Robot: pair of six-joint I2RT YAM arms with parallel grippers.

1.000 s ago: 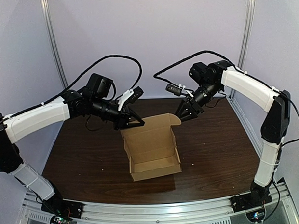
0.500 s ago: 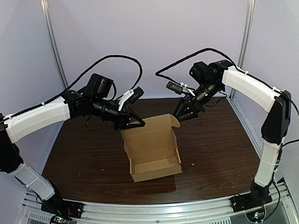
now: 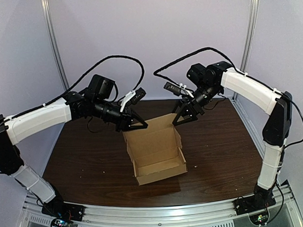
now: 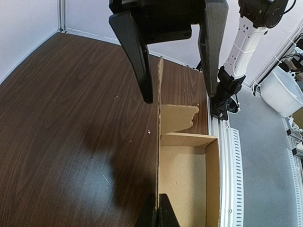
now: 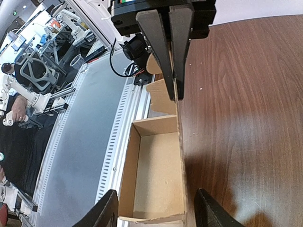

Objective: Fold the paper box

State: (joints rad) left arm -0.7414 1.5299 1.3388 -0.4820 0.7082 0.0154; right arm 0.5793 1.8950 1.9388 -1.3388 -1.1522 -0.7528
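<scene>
Paper box [image 3: 159, 162] sits mid-worktop [image 3: 217, 151], roughly centred between the two arms and turned slightly off square. The tray is open upward, with the front wall toward the arm bases. The lid [image 3: 151, 137] stands upright from the far wall, and a small rounded tab shows at its upper right corner.

Left gripper [image 3: 139, 125] is at the upper left corner of the lid, reaching in from the left. In the left wrist view the fingers [image 4: 137, 52] are spread wide and straddle the lid's thin top edge. The edge runs closer to the left-hand finger in that view than to the other. Cannot tell whether either finger touches the cardboard. The tray interior is visible beyond the lid on one side, bare wood-grain worktop on the other.

Right gripper [image 3: 177, 119] is at the upper right corner of the lid, reaching in from the far right. In the right wrist view the fingers [image 5: 182, 47] are drawn almost together, with the lid's side edge running up between the tips, so they appear to be pinching the cardboard. Below them the tray lies open, its side wall in line with the pinched edge.

Both arms are bent inward over the far half of the worktop, cables looping above them.
</scene>
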